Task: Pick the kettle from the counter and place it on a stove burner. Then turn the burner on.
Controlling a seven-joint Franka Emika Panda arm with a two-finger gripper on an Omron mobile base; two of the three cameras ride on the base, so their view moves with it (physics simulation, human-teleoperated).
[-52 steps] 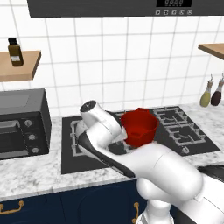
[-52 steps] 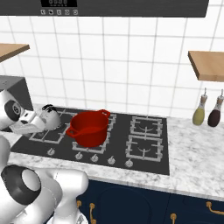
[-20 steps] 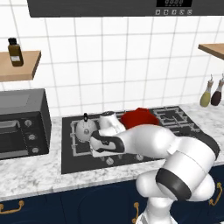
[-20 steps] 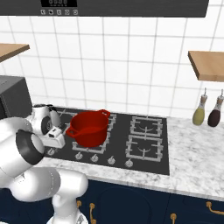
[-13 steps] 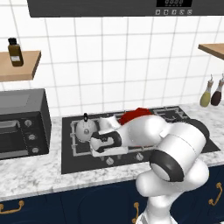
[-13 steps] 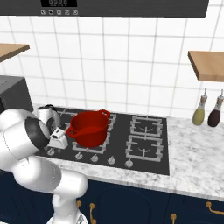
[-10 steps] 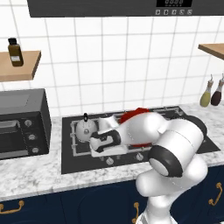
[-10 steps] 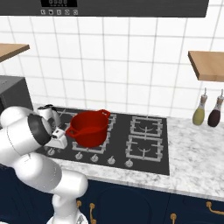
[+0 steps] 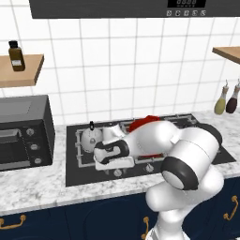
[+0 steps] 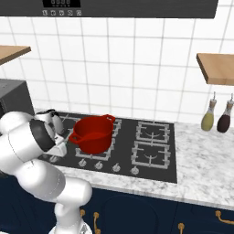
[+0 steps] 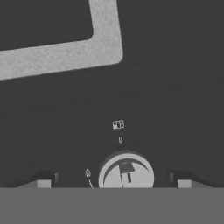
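Note:
The silvery kettle (image 9: 88,138) stands upright on the large square grate of the stove burner (image 9: 82,157) at the left of the black cooktop; from the right it shows as the kettle (image 10: 51,119) partly behind my arm. My gripper (image 11: 113,183) is open, with its fingertips (image 11: 43,183) set wide on either side of a round silver burner knob (image 11: 126,174), touching neither side of it. In the left base view the gripper (image 9: 114,165) hangs low over the front knob row, just in front of the kettle. The marble counter (image 9: 33,187) runs along the front.
A red two-handled pot (image 10: 93,133) sits on the middle grates, right of the kettle. A black microwave (image 9: 23,131) stands at the far left. Two bottles (image 10: 216,116) hang at the right wall. A grate corner (image 11: 105,43) lies beyond the knob.
The arm has come away from the kettle and dropped to the front knob row. The kettle stays on the left grate. Over the last second the hand has hardly shifted.

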